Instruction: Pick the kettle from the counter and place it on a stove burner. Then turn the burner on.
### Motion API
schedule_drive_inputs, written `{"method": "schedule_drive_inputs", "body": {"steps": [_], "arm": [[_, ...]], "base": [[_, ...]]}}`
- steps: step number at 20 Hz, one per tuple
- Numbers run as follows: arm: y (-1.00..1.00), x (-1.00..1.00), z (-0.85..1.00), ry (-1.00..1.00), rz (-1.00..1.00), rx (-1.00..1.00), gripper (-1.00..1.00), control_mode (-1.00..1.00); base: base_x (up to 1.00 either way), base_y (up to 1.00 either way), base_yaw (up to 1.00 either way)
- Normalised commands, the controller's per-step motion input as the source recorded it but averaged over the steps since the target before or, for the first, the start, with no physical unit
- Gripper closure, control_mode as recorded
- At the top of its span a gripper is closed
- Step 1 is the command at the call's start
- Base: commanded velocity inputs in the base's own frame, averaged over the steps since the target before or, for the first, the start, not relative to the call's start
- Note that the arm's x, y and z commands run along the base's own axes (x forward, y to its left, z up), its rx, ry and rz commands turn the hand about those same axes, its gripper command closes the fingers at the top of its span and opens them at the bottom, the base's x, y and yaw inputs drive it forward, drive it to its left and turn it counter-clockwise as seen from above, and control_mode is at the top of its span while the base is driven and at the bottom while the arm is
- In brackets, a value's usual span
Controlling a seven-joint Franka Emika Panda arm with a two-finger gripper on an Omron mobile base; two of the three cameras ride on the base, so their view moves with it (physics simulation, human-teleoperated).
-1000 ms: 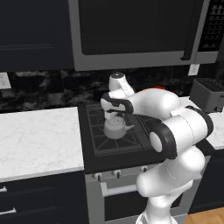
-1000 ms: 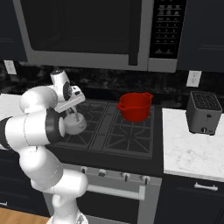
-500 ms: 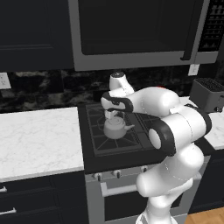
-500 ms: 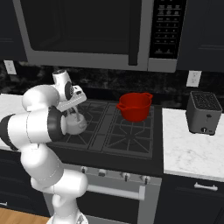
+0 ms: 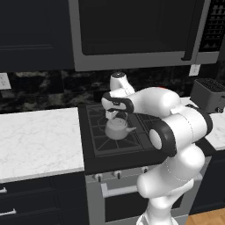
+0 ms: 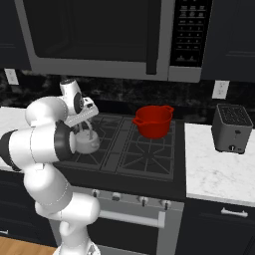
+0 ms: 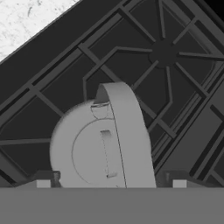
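Centre of the left base view: kettle (image 5: pixel 117 128) resting on the stove burner (image 5: pixel 115 136), right of the countertop (image 5: pixel 37 136). Pincer (image 7: pixel 109 178) directly above, fingers apart on either side of the kettle's arched handle.

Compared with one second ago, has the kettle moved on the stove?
No. In the left base view the kettle sits on the same front-left stove burner grate as before, under the pincer, and its spout points the same way.
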Motion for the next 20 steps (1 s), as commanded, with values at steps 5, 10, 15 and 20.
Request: {"method": "schedule_drive_inputs", "body": {"steps": [5, 10, 15, 20], "arm": [[0.00, 0.00, 0.09, 0.00, -0.01, -0.04, -1.00, -1.00], [0.00, 0.00, 0.34, 0.00, -0.07, -0.01, -1.00, -1.00], [0.00, -0.47, 0.38, -0.07, -0.13, 0.01, -1.00, -1.00], [0.01, -1.00, 0.06, -0.01, -0.15, 0.03, -1.00, -1.00]], "base": [[0.00, 0.00, 0.00], [0.00, 0.00, 0.00], [0.00, 0.00, 0.00], [0.00, 0.00, 0.00]]}}
